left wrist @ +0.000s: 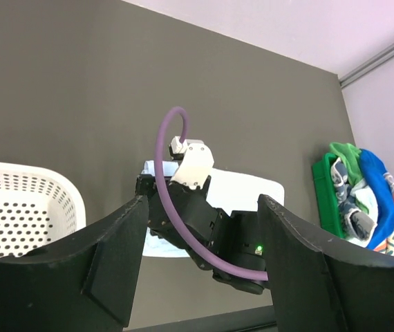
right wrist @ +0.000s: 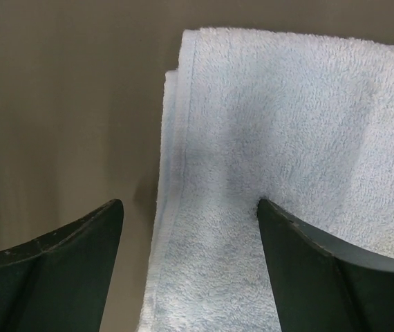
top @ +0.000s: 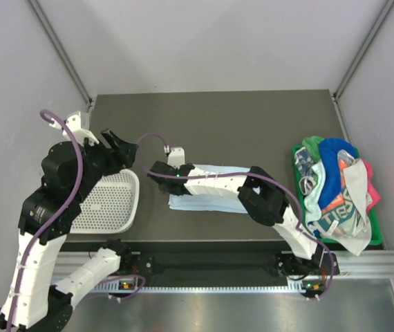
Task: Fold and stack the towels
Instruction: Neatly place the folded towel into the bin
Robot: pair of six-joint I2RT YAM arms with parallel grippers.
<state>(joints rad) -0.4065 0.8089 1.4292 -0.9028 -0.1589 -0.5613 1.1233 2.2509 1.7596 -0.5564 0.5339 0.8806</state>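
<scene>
Fingers (right wrist: 52, 256) of the right gripper (right wrist: 190, 228) spread wide, gripping nothing. The folded pale blue towel (right wrist: 287, 124) lies flat on the table (top: 218, 117) directly beneath them, its layered edge between the two tips. Left gripper (left wrist: 204, 228) fingers also apart and empty, raised off the table; white mesh basket (left wrist: 17, 200) just below-left of them. Other towels (top: 332, 187) heaped in the green tray (top: 376, 225), well to the right of both grippers — unfolded.

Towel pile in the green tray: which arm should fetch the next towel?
Probably right. Its base sits beside the green tray, and the right end effector is open over the folded pale blue towel, holding nothing. The left end effector hangs by the basket.
</scene>
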